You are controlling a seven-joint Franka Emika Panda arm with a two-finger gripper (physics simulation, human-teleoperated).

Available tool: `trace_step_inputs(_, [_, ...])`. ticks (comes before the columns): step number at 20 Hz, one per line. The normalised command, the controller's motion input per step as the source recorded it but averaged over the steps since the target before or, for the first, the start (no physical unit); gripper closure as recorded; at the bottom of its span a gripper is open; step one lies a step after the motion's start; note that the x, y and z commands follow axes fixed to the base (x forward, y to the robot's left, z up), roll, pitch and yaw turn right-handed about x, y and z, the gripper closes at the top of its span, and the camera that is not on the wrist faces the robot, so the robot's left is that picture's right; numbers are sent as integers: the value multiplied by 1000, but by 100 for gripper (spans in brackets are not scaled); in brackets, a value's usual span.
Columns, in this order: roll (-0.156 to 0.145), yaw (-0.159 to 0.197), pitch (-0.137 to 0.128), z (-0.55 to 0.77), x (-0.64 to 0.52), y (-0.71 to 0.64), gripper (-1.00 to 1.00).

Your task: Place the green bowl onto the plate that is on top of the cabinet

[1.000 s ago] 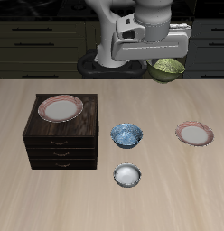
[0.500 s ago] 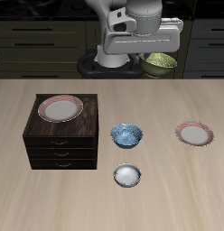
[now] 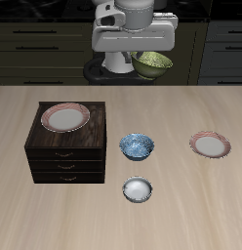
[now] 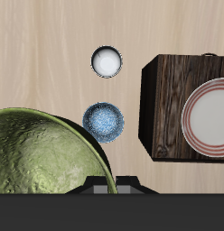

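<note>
Your gripper [image 3: 144, 61] holds the mottled green bowl [image 3: 152, 64] high above the bench [image 3: 191, 186], well clear of the dark wooden cabinet [image 3: 66, 146] and its red-rimmed plate [image 3: 65, 118].

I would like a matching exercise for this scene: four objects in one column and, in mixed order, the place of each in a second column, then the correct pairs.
Things:
1. green bowl
2. blue patterned bowl
3. small white-grey bowl
4. plate with the pinkish-red rim

Places:
A. on the table, nearest its front edge
B. on top of the cabinet
C. held up in the air at the end effector
D. on the table, beside the cabinet

Pairs: 1-C, 2-D, 3-A, 4-B
</note>
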Motion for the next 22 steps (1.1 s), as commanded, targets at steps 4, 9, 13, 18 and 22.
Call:
trace_step_inputs(4, [1, -45, 19, 95, 100, -510, 100])
trace_step_inputs(9, [-18, -18, 7, 83, 74, -331, 100])
trace_step_inputs(13, [-35, -27, -3, 96, 36, -333, 100])
trace_step_inputs(18, [-37, -21, -12, 117, 1, -344, 100])
trace_step_inputs(22, [-49, -9, -12, 129, 27, -451, 100])
